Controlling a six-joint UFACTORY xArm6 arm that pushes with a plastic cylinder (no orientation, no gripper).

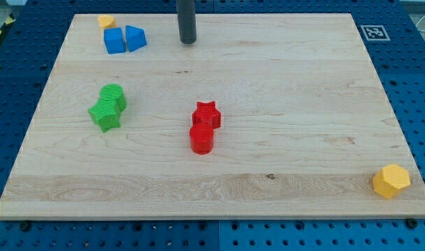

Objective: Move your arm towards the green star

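Blocks number two green (pixel 108 106), two red (pixel 203 127), two blue (pixel 125 39), two yellow (pixel 391 181); my tip (pixel 189 42) touches none.

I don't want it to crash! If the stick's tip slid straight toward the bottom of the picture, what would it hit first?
Probably the red star; my tip sits at the top, nearly in line above it, though it might just slip past.

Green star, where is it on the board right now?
The green star lies at the view's left, mid-height, touching the green cylinder just above it. My tip is up at the view's top, well apart.
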